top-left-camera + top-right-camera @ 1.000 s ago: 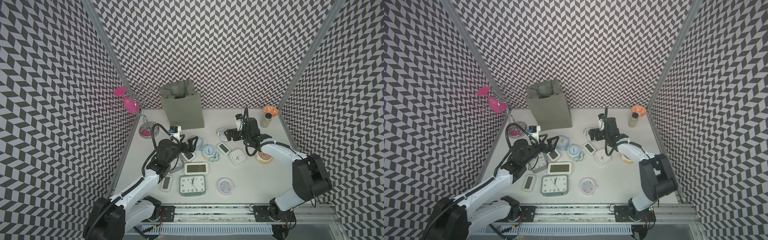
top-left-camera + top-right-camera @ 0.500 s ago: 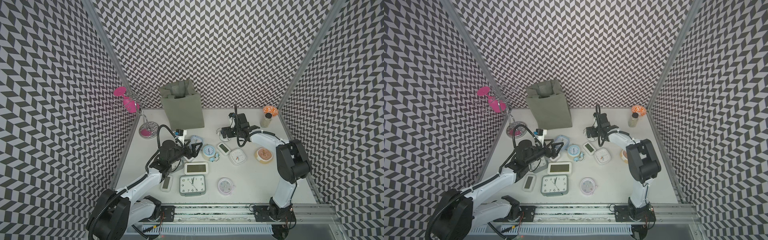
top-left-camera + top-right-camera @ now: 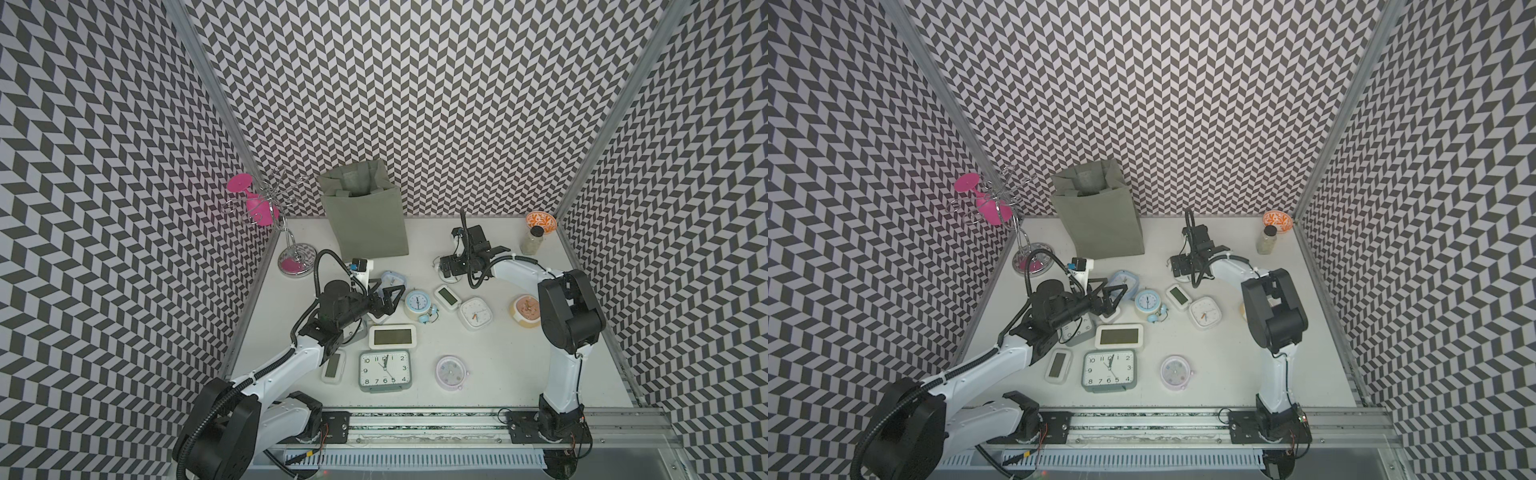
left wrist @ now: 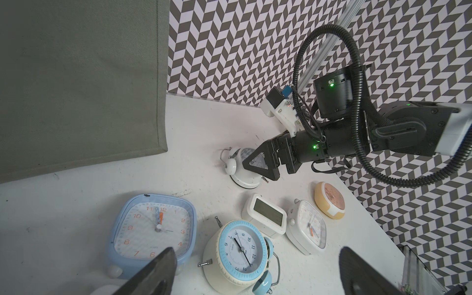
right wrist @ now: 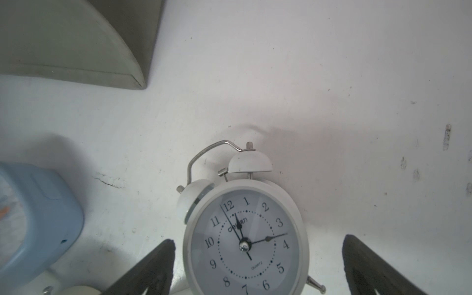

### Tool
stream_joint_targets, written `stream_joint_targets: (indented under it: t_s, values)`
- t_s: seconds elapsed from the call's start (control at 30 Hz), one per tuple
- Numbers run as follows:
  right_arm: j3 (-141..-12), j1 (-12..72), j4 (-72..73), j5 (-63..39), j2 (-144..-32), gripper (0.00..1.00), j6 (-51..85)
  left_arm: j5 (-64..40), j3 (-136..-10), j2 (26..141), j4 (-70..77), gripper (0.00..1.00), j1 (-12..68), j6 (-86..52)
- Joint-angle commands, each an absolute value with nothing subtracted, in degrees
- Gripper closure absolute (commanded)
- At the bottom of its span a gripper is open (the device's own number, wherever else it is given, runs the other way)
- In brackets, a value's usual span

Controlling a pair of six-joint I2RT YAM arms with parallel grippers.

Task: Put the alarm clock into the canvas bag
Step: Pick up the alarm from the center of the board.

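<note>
One alarm clock lies inside right tool.

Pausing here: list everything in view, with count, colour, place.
canvas bag: 1, grey-green, upright at back
white twin-bell clock: 1, white, right of the bag
blue-rimmed twin-bell clock: 1, cream, centre
square clocks: 2, light blue and white, centre
digital clocks: 4, white, centre and front left
large analogue clock: 1, grey, front
round clock: 1, lilac, front
round item: 1, yellow-rimmed, right side
boxy item: 1, grey, partly hidden, left side
wire rack: 1, silver, back left
glass: 1, pink, hanging on rack
bowl: 1, orange-patterned, back right
jar: 1, clear, beside bowl
left gripper: 1, black, open over blue clocks
right gripper: 1, black, open astride white twin-bell clock
</note>
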State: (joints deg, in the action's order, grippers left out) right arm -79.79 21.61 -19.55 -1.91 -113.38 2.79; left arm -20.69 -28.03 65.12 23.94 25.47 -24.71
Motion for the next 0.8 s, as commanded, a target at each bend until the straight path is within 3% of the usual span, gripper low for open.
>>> stream_joint_targets:
  t_s: [0.0,0.3,0.57,0.77]
  values:
    - [-81.65,22.05,-19.64,-0.99,-114.84,0.01,1.4,-20.59,-27.26,64.77,24.85,0.01,25.75,-24.48]
    - [-83.09,22.0,-20.2,-2.0,-116.7,0.07,0.17,-20.34,-27.16,64.97,24.8,0.01,25.7,-24.52]
    - [-83.41,22.02,-20.74,-2.9,-116.83,0.23,-0.43,-19.97,-27.06,65.04,24.7,0.02,25.75,-24.43]
    - [-80.54,22.06,-19.6,-2.77,-111.56,0.29,0.29,-17.48,-27.33,64.39,23.79,0.02,25.74,-24.8]
